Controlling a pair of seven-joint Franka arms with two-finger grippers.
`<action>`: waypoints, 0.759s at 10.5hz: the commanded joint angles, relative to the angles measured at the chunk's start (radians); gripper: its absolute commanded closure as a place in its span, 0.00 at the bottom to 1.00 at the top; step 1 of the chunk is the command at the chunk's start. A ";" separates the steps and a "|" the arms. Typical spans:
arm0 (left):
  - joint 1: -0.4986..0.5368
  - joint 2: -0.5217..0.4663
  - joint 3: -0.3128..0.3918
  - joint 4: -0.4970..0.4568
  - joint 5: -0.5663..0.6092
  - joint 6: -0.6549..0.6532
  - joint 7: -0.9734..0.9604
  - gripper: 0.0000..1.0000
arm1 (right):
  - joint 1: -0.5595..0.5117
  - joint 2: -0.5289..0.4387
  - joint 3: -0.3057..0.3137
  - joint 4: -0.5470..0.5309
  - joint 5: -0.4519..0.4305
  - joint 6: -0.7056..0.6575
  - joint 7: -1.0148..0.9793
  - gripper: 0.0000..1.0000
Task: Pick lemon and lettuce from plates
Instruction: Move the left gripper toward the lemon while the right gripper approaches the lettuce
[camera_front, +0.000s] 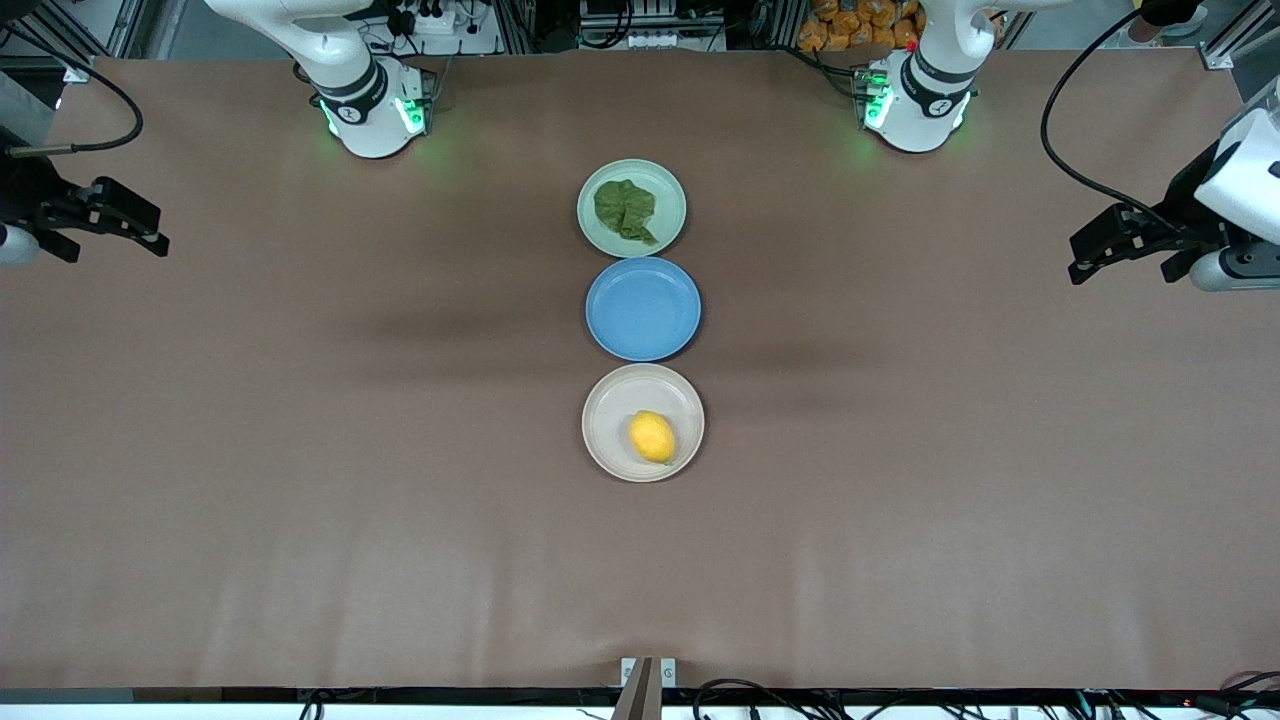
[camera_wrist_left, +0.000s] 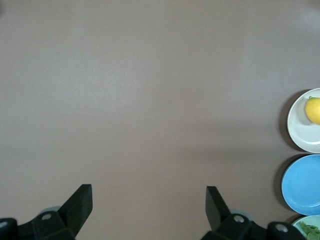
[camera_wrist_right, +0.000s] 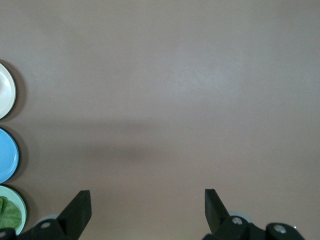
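Observation:
The lemon (camera_front: 652, 437) lies on the beige plate (camera_front: 610, 415), the plate nearest the front camera. The lettuce (camera_front: 625, 210) lies on the mint green plate (camera_front: 672, 195), the plate nearest the robots' bases. My left gripper (camera_front: 1120, 262) hangs open and empty over bare table at the left arm's end, well apart from the plates. My right gripper (camera_front: 115, 240) hangs open and empty over bare table at the right arm's end. The left wrist view shows its open gripper (camera_wrist_left: 149, 192), the lemon (camera_wrist_left: 313, 110) and the beige plate (camera_wrist_left: 300, 130). The right wrist view shows its open gripper (camera_wrist_right: 147, 195) and the lettuce (camera_wrist_right: 9, 214).
An empty round blue dish (camera_front: 643, 308) sits between the two plates, in one line down the table's middle. The brown table (camera_front: 300, 450) stretches wide on both sides. Cables hang near the left arm (camera_front: 1060, 130).

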 joint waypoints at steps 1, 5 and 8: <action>0.002 0.011 -0.001 0.027 -0.019 -0.024 0.025 0.00 | -0.003 -0.013 0.003 0.020 0.019 -0.039 -0.003 0.00; -0.086 0.074 0.001 0.030 0.016 -0.024 0.008 0.00 | -0.003 -0.013 0.003 0.036 0.019 -0.058 -0.003 0.00; -0.117 0.124 -0.019 0.030 0.004 -0.021 -0.015 0.00 | -0.002 -0.010 0.001 0.028 0.019 -0.044 -0.004 0.00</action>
